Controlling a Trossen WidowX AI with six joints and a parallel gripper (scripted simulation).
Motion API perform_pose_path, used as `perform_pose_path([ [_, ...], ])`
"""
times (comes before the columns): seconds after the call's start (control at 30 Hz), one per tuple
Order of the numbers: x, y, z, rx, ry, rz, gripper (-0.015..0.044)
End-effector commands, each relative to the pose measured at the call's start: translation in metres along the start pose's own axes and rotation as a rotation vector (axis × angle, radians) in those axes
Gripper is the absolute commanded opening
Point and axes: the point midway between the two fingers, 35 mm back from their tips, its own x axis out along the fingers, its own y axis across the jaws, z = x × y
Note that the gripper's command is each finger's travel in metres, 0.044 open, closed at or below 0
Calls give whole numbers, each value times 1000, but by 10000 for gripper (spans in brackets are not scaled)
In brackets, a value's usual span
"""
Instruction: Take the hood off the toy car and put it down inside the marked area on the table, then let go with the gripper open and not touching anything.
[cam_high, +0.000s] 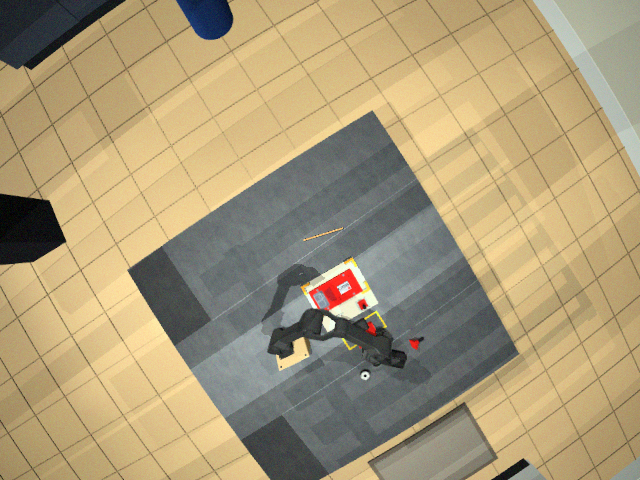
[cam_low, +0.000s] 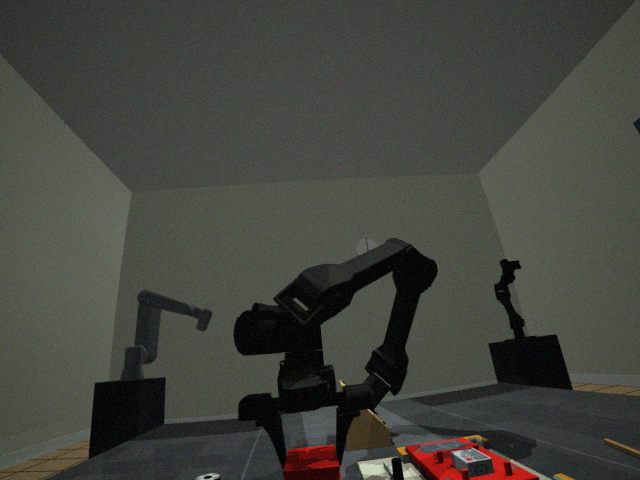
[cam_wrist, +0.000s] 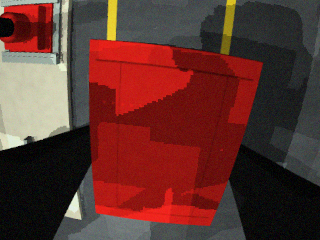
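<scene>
The red hood is between the two fingers of my gripper, which is shut on it. The hood is low over the marked area, a yellow outline on the dark table top. In the wrist view, two yellow lines run out from beyond the hood's far edge; the rest of the outline is hidden under it. I cannot tell whether the hood touches the table. In the top view the arm hides the fingers and part of the outline.
A cream board with a red panel lies beside the marked area. A small red piece and a white ring lie nearby. A wooden piece is by the arm's base. A thin stick lies farther off.
</scene>
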Motion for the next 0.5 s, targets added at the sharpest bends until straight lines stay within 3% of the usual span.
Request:
perform_pose_path([
  [0.0, 4, 1, 0, 4, -2, 3, 0],
  [0.47, 14, 2, -1, 3, -2, 5, 0],
])
